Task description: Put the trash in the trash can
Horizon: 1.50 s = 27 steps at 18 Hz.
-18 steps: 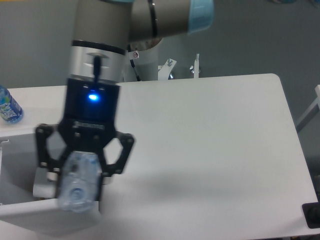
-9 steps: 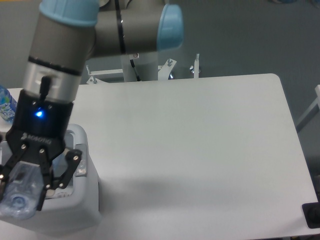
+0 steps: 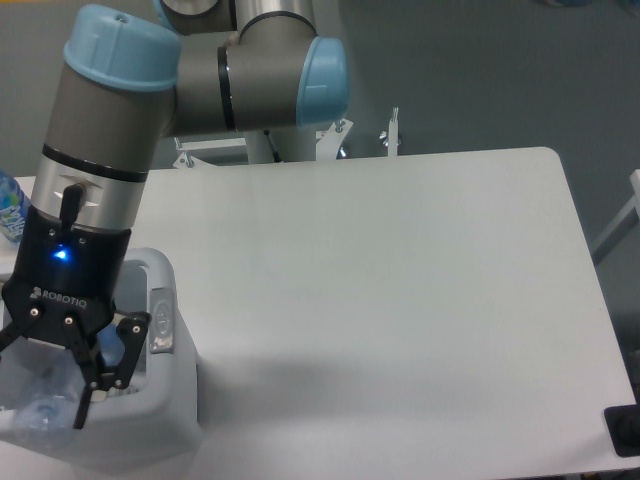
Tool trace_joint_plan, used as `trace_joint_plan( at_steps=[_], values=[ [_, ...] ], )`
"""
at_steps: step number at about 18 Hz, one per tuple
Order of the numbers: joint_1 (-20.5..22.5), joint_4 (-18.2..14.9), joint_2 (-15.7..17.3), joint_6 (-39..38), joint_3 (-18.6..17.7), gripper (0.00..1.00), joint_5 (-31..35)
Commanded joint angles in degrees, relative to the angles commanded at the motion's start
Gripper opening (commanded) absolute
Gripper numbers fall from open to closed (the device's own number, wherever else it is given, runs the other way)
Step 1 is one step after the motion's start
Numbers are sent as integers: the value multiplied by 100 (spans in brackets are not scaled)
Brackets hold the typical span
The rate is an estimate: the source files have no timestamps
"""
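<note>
The trash can [image 3: 160,420], a white bin with rounded corners and a grey oval patch on its rim, stands at the table's front left corner. My gripper [image 3: 45,390] hangs over its opening, partly cut off by the left edge of the view. Between its fingers sits the trash, a clear plastic bottle [image 3: 38,398], pointing down into the bin and looking faint and blurred. The jaws are opening to let it go. The small white packet is not visible.
A blue-tinted bottle [image 3: 8,212] with a green-blue label peeks in at the left edge behind the arm. The white table [image 3: 400,300] stretches to the right. Metal brackets [image 3: 392,130] stand at its far edge.
The arm has swung left from the table's front to above the bin, carrying the bottle. In the last half second it shifted slightly left and lower, toward the bin's opening.
</note>
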Motion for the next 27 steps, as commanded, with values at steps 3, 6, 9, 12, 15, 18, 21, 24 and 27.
trace_joint_plan(
  at_steps=[3,6,9,12,15,18,21,24,27],
  values=[
    [352,-9,105,70,-9,100,9],
    [712,-53,316,779,-271,100,314],
    [941,-157,456,1431,-404,100,1455],
    [1292,-605,562,2159,-439,100,1915],
    [1731,-1167,615,3292,-431,100,1986],
    [2048,-1808,800,4479,-439,100,2144],
    [2181,-2363,896,5394,-439,100,2249],
    [2181,-2636,923,6098,-448,100,2758],
    [2181,-2645,932,6267,-466,100,2857]
  ],
)
